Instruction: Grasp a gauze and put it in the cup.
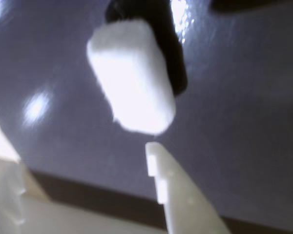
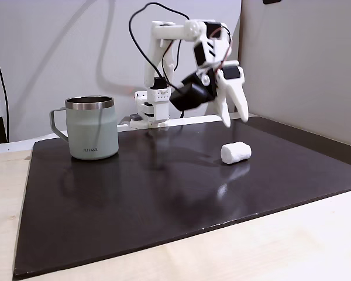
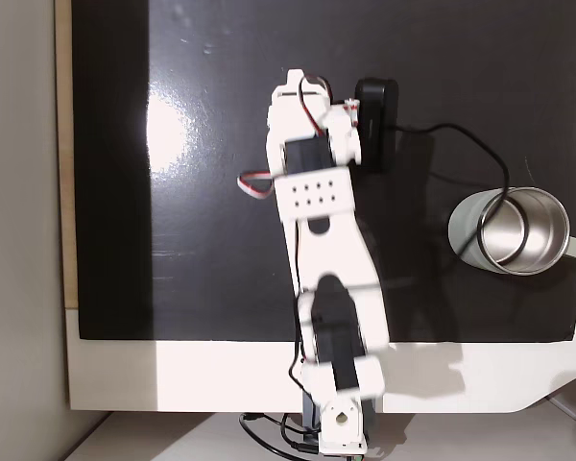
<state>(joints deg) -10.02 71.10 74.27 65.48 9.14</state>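
The gauze (image 1: 132, 78) is a small white soft roll lying on its side on the black mat, just ahead of my fingers in the wrist view. In a fixed view the gauze (image 2: 236, 152) rests right of centre, and my gripper (image 2: 236, 120) hangs open a short way above it with nothing held. One white fingertip (image 1: 158, 161) points at the roll from below in the wrist view. The pale grey-green cup (image 2: 93, 136) stands upright at the left of the mat, handle to the left. From above, the cup (image 3: 461, 230) is at the right, and the arm covers the gauze.
The black mat (image 2: 164, 205) lies on a light wooden table (image 2: 316, 234). The arm's base (image 2: 152, 108) stands at the mat's far edge. A grey wall panel (image 2: 304, 64) rises close on the right. A black cable (image 3: 480, 158) runs above the cup.
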